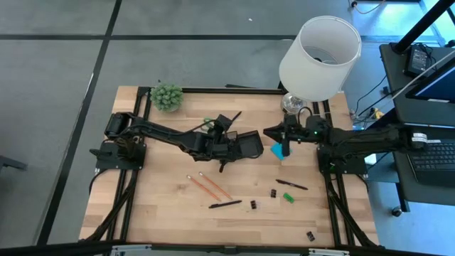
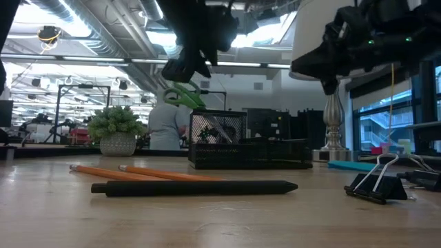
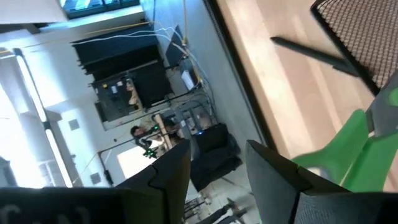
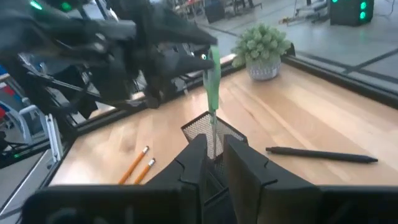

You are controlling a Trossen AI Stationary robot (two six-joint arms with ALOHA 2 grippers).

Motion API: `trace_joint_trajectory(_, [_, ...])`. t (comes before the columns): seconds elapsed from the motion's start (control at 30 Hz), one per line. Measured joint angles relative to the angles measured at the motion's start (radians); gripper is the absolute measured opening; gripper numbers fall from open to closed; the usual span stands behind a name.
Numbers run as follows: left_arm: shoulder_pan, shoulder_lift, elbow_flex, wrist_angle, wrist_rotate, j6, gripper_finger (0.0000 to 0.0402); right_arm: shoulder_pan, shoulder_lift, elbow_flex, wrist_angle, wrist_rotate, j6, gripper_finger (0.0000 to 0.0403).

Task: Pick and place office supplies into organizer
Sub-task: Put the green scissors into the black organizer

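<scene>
Wooden table (image 1: 156,206) | on it: black organizer (image 1: 250,144), potted plant (image 1: 166,97), lamp (image 1: 318,60), two orange pencils (image 1: 207,186), black pens (image 1: 225,205), binder clips (image 1: 254,205), small green piece (image 1: 288,198), blue sticky pad (image 1: 276,151)

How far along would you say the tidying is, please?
Early. The green-handled scissors stand blades-down in the mesh organizer, with the left end effector at them. Two orange pencils, black pens, binder clips and the blue sticky-note pad remain on the table.
</scene>
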Motion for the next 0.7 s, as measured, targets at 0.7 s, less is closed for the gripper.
trace_joint_trajectory(0.7, [-0.023, -0.444, -0.047, -0.135, 0.541, -1.086, 0.0146, -0.001, 0.115, 0.029, 0.017, -0.003, 0.152, 0.0058])
